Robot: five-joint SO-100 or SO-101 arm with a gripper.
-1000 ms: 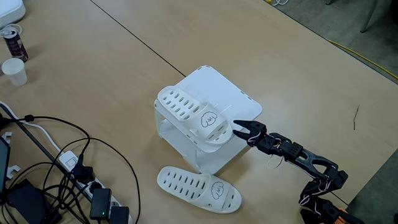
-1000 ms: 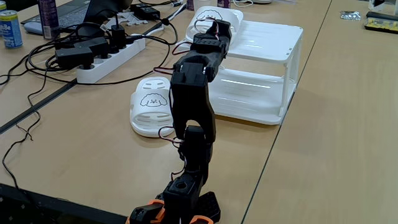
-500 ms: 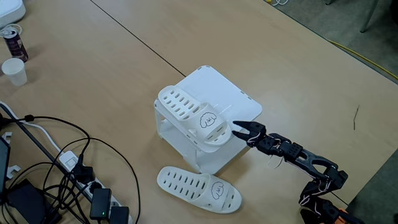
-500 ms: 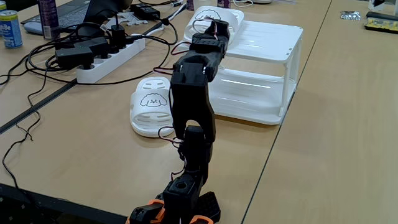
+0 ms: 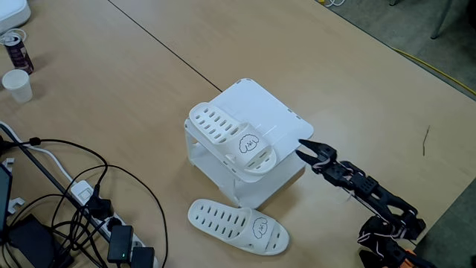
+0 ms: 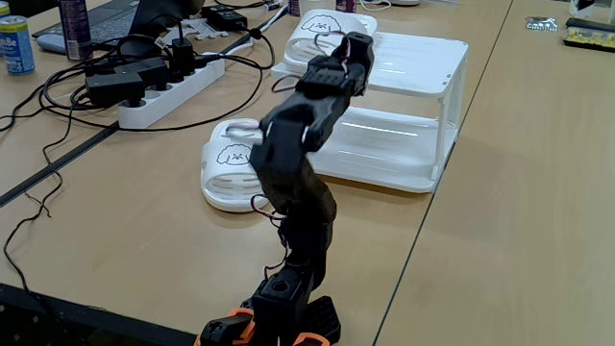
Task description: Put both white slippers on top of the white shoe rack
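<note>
The white shoe rack (image 5: pixel 262 109) stands mid-table. One white slipper (image 5: pixel 230 138) lies on its flat top along the left edge, cartoon face toward the arm. It is seen again on the rack's (image 6: pixel 413 58) far left corner as the slipper (image 6: pixel 325 23). The other white slipper (image 5: pixel 238 225) lies flat on the table in front of the rack, also visible as the slipper (image 6: pixel 231 165) beside the rack's lower tier. My gripper (image 5: pixel 303 147) hovers just right of the rack-top slipper, a short gap away, open and holding nothing. In the low view the gripper (image 6: pixel 357 42) is raised above the rack top.
A power strip (image 6: pixel 163 91) and tangled black cables (image 5: pixel 67 193) crowd the left side. A paper cup (image 5: pixel 16 84) and a can (image 5: pixel 16 50) stand far left. The table edge runs along the right, near the arm's base (image 6: pixel 279 322).
The gripper has drawn back from the rack-top slipper to the right and upward. That slipper stays on the rack; the other has not moved.
</note>
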